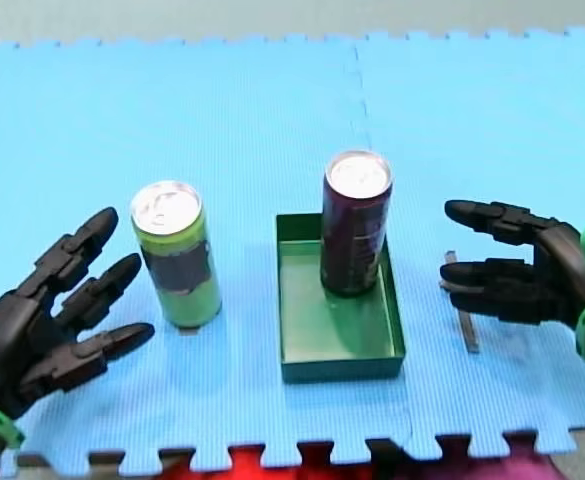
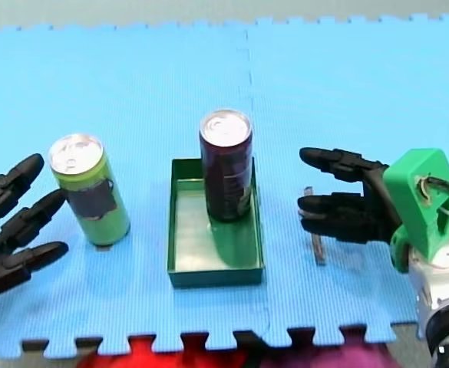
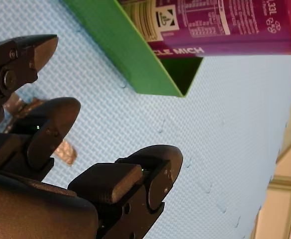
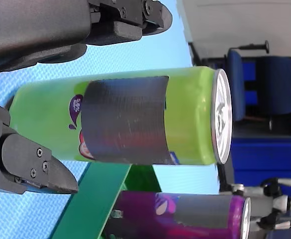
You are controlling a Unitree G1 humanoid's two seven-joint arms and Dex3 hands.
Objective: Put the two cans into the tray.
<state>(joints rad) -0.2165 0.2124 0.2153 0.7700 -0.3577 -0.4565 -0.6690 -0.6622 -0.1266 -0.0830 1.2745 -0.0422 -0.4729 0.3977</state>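
Head views: the purple can (image 1: 355, 225) stands in the green tray (image 1: 342, 368), beside the empty right hand (image 1: 517, 280). The lime can (image 1: 177, 255) stands on the foam worktop (image 1: 472, 120) just ahead of the empty left hand (image 1: 57, 325), probably the next grasp. First wrist view: the green tray's wall is thin and sharp-cornered. Second wrist view: the lime can is smooth, cylindrical, dark-banded.

Black hands, green wrists
The left hand (image 1: 42, 330) and right hand (image 1: 517, 275) are jointed matte black; the right's green wrist bracket (image 2: 424, 201) carries a pale cable (image 2: 439, 193).

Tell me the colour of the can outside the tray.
The can is lime green with a dark patch on it, clearest in the second wrist view.
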